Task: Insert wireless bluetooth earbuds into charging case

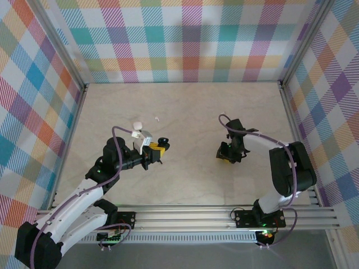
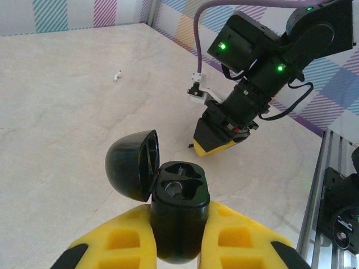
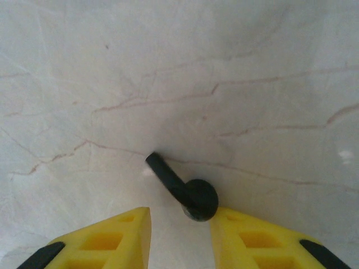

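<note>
Black bud (image 3: 188, 190) lies flat on the table (image 3: 168, 67) on the right side, its head towards me and its stem pointing away. My right gripper (image 3: 180, 216) is low over it with the fingers apart. The head sits in the gap, close against the right finger, and the left finger stands clear of it. I judge the bud bracketed but not yet pinched.

On the left, my left gripper (image 2: 179, 208) is clenched on the black case (image 2: 179, 190) and holds it upright above the table. Its lid (image 2: 132, 165) is swung back to the left. The two wells (image 2: 180, 182) face up and look empty to me, though they are dark and glossy, so I say that with some caution.

White bud (image 2: 117, 75) rests on the table farther out, well apart from both grippers, with a white case near it.

By my reckoning the task is at its early part. The case is open and presented, but I see no bud seated in it. The first bud has yet to be gripped, lifted, carried left and set stem-down into a well. After that comes whatever else belongs to this case, then the lid. The bud is tiny against my fingers, so the pinch could easily flick it away or leave it skewed for the well.
</note>
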`<state>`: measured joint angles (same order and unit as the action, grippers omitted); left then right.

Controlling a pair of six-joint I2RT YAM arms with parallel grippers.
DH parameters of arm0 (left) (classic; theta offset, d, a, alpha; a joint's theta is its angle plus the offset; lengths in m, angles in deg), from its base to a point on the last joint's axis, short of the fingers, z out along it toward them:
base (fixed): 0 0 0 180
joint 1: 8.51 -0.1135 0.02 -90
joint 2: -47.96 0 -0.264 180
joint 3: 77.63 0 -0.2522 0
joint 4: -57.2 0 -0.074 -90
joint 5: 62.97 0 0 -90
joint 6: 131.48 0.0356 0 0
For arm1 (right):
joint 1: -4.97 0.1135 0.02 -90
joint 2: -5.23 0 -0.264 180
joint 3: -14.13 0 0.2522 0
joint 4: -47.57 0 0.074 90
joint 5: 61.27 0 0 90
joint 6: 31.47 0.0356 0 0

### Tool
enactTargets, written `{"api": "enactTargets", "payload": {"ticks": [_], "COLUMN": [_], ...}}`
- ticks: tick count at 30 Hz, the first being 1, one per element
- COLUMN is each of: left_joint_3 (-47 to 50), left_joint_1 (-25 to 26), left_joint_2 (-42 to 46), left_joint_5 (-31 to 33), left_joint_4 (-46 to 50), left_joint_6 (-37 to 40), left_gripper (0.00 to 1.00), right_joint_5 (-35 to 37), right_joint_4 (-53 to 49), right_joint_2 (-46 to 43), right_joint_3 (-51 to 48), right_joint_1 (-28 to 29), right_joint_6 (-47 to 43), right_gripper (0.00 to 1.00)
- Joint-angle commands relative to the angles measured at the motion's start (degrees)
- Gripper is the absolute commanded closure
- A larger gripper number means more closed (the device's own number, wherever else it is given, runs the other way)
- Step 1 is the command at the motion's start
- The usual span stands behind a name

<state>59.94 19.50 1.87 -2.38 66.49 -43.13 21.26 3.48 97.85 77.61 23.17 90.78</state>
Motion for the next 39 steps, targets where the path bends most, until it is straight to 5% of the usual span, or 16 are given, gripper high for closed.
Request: {"api": "enactTargets", "payload": {"ticks": [1,18,39], "left_joint_3": [-1.29,-1.22,-1.04], "left_joint_1": [0.38,0.38,0.38], "left_joint_2": [0.91,1.88,1.69], "left_joint_5": [0.34,1.54,1.55], "left_joint_4": [0.47,1.89,1.53], "left_joint_6": [1.05,0.95,1.03], "left_gripper": [1.0,1.0,1.0], "right_joint_5": [2.79,1.49,3.51], "right_joint_4": [-0.69,-1.46,-3.16], "right_joint_2": [1.82,10.01,7.93], "right_joint_3": [2.6,11.51,11.9], "right_joint_1": [-0.01,-0.04,-0.09], "right_joint_6": [-2.45,-6.57,-4.62], "right_gripper": [0.66,0.65,0.68]}}
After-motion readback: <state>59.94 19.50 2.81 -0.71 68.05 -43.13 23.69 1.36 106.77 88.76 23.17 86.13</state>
